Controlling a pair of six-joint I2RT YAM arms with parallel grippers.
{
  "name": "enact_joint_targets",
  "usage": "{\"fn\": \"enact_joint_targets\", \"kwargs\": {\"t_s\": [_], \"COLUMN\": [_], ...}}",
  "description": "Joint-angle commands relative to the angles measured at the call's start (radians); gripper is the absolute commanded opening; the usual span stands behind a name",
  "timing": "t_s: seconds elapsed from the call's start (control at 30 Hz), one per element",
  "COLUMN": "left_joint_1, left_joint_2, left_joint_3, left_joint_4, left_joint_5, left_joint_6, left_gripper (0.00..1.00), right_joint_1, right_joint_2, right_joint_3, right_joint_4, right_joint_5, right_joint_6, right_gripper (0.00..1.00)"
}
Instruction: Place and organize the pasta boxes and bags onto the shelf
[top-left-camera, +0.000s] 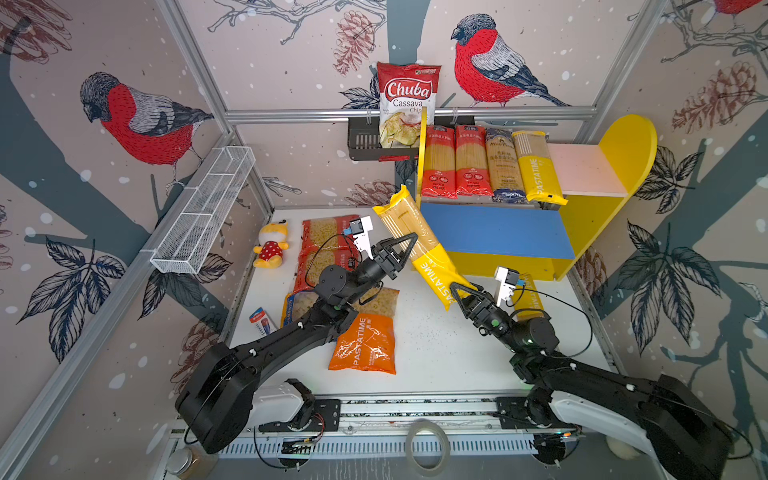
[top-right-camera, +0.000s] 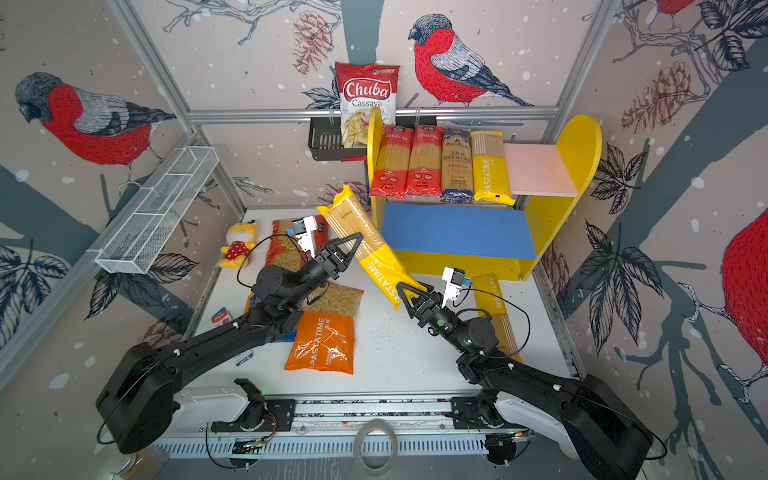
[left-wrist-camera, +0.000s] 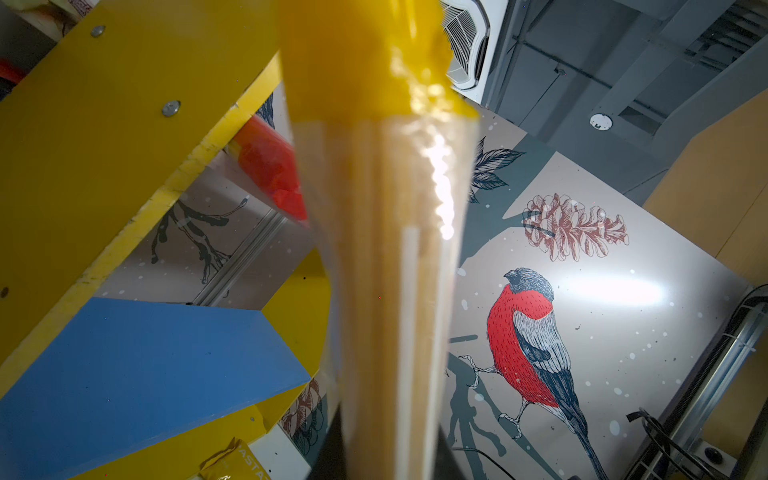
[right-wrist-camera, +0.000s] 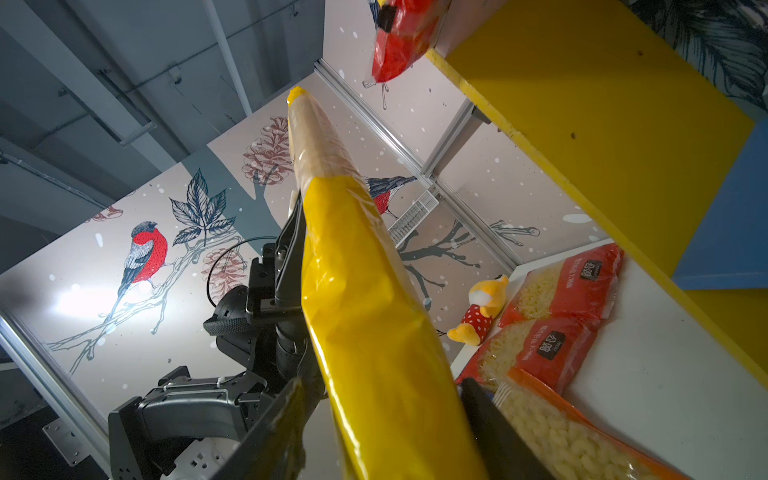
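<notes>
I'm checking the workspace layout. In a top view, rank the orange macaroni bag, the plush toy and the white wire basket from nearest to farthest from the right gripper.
From the right gripper:
1. orange PASTATIME macaroni bag, on the table, front centre.
2. plush toy, at the table's far left edge.
3. white wire mesh basket, up on the left wall frame.

Black jointed arms (top-left-camera: 282, 336), white wrist cameras (top-left-camera: 363, 232), looping black cables (top-left-camera: 321, 246)
</notes>
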Motion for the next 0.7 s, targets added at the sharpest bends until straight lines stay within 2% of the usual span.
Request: {"fn": "enact_joint_targets", "kwargs": {"t_s": [0.0, 0.2, 0.3, 0.43, 0.67], "left_joint_1": [-0.001, -0.007, -0.007, -0.007, -0.007], "left_joint_2": [0.002, -0.005, -0.021, -0.042, -0.060], "left_joint_3": [0.010, 0.001, -0.001, -0.006, -0.031], "left_joint_4": [0.147, 0.130, 0.097, 0.062, 0.043], "left_joint_5": [-0.004, -0.015, -0.020, -0.029, -0.013], "left_joint_6": [-0.014, -0.002, 0.019, 0.041, 0.053], "left_gripper": [0.17, 0.22, 0.33, 0.49, 0.61], "right_joint_1": [0.002, -0.004, -0.013, -0.024, -0.042], "right_joint_2": [0.021, 0.027, 0.021, 0.008, 0.000], "right_joint_3": [0.016, 0.025, 0.036, 0.045, 0.101], "right_joint_4": [0.054, 0.088, 0.090, 0.090, 0.088], "right_joint_5": [-0.060, -0.052, -0.065, -0.059, -0.065], "right_joint_6": [0.007, 0.021, 0.025, 0.039, 0.058], "right_gripper": [0.56, 0.43, 0.33, 0.27, 0.15]}}
